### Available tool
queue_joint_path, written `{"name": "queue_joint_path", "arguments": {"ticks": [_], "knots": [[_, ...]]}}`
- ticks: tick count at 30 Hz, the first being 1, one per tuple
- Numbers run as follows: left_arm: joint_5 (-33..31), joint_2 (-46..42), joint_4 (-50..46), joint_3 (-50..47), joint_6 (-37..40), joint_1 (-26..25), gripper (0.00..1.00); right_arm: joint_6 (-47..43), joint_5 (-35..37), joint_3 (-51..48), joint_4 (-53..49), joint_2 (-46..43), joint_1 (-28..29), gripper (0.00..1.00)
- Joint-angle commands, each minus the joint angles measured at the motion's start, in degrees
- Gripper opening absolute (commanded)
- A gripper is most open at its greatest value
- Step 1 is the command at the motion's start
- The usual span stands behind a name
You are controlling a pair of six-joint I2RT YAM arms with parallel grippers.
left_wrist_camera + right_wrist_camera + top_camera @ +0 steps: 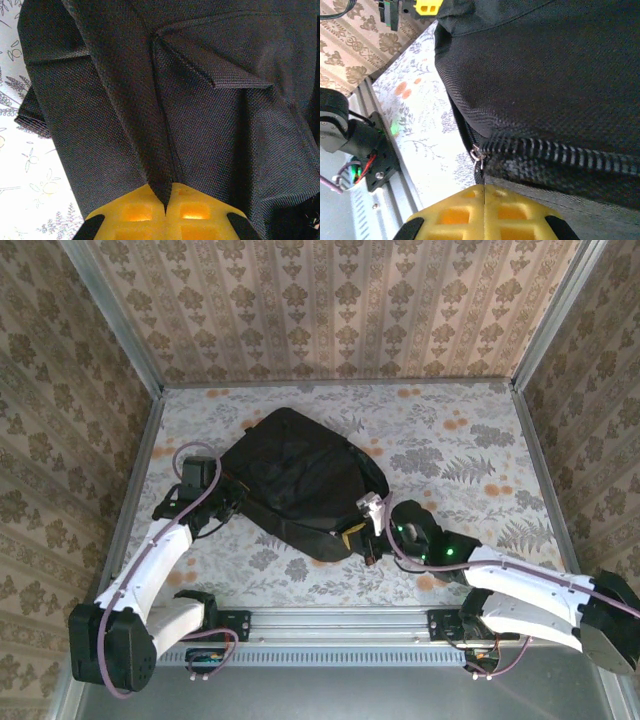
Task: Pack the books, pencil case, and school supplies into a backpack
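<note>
The backpack [300, 475] lies slumped in the middle of the flower-print table [470, 430], black and creased; the left gripper [232, 505] sits at its left edge, and in the left wrist view its yellow fingers [135, 212] are pressed together on a raised fold of the black fabric, pinching it between them; the right gripper [360, 535] is at the backpack's near right corner, jaws pressed together just under the metal zip slider [478, 154] of the zip [555, 152] — whether they trap the pull I cannot tell.
</note>
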Motion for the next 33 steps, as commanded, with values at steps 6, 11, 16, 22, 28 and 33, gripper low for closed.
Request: {"name": "queue_joint_path", "arguments": {"ticks": [6, 11, 16, 22, 28, 33], "knots": [[-11.5, 0.9, -0.5, 4.8, 5.2, 3.1, 0.0, -7.1, 3.1, 11.1, -19.8, 4.3, -0.2, 0.0], [-11.8, 2.8, -3.4, 7.6, 8.0, 3.3, 0.0, -4.8, -1.5, 16.4, -29.5, 6.7, -0.2, 0.0], [-9.9, 5.3, -3.2, 8.7, 8.9, 3.3, 0.0, -1.6, -6.9, 16.2, -30.0, 6.1, -0.4, 0.0], [-7.4, 5.6, -1.4, 7.9, 8.0, 3.1, 0.0, 10.0, -14.6, 12.7, -16.2, 11.5, -0.8, 0.0], [-6.7, 4.6, -0.7, 7.0, 7.5, 3.0, 0.0, 11.4, -11.4, 11.1, -12.2, 13.4, -0.8, 0.32], [-5.6, 5.1, -0.7, 7.1, 7.6, 2.8, 0.0, 5.6, -4.9, 12.7, -16.8, 8.5, -0.9, 0.55]]}}
